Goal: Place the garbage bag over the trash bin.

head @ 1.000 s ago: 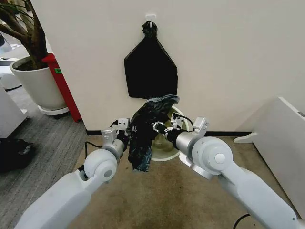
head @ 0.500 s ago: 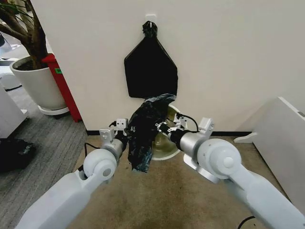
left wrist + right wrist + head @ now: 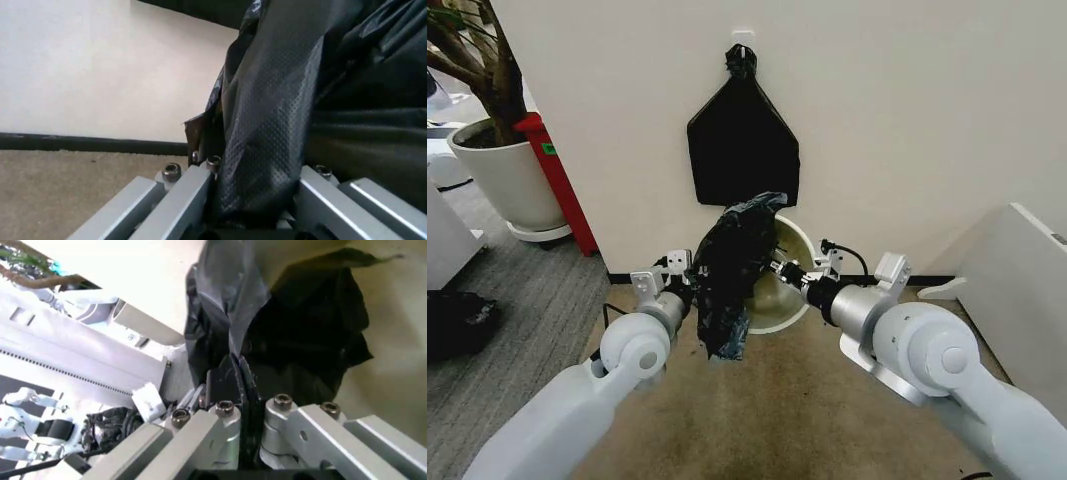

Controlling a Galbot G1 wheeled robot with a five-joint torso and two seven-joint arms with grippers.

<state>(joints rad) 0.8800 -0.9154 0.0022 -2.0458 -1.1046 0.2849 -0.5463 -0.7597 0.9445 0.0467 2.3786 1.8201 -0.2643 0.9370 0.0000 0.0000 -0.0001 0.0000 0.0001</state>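
Both hands are up in front of the wall with the garbage bag strung between them. The left hand is pinched closed on the bag's left side; in the left wrist view you can see the dimpled black plastic squeezed tight between its metal fingers. The right hand is likewise clamped on the other side of the bag, with a thin fold of plastic trapped between its nearly closed fingers. The bag hangs bunched and crinkly, its lower end dangling loose above the brown carpet. The trash bin sits right behind the bag, upright with its open mouth seen from above, partly covered by the bag on its left. On the wall above hangs a flat black bundle with a knotted top. Off to the left stands a big white plant pot beside something red.
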